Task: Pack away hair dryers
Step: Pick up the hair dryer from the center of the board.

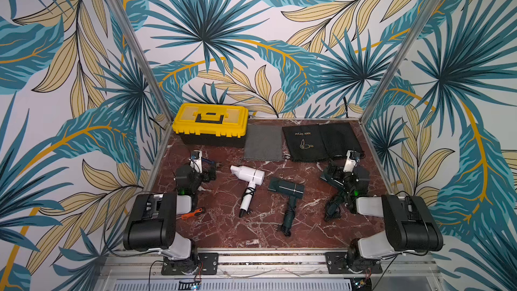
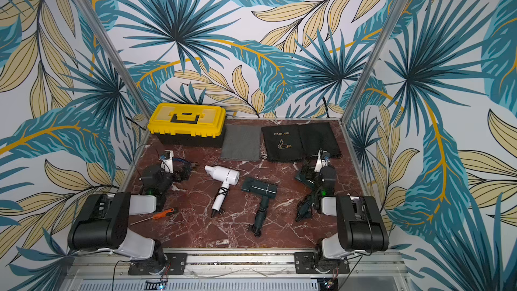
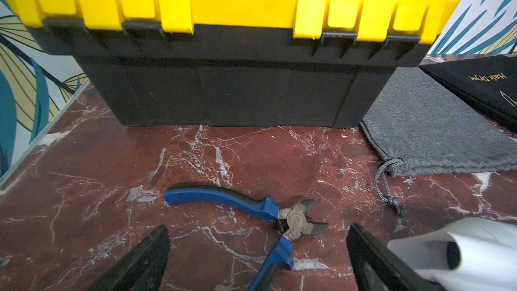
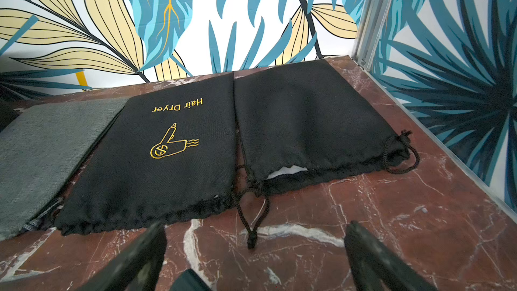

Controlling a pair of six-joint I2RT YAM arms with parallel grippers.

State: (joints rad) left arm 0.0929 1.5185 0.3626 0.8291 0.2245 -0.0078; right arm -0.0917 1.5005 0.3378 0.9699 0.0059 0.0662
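Nothing is packed yet: white dryer [image 1: 247,176], teal dryer [image 1: 286,187] and black dryer [image 1: 329,178] are seen loose on the bench [image 1: 223,233] at mid-frame, bags [image 1: 263,142] above them lie flat, and left gripper [image 3: 257,236] and right gripper [image 4: 254,233] are held spread, empty.

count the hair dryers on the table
3: white dryer mid-table, teal dryer just right of it, black dryer further right, partly under the right arm. No others show.

The right arm [image 1: 362,181] hides much of the black hair dryer [image 1: 333,208]. The left wrist view crops the white hair dryer [image 3: 461,253].
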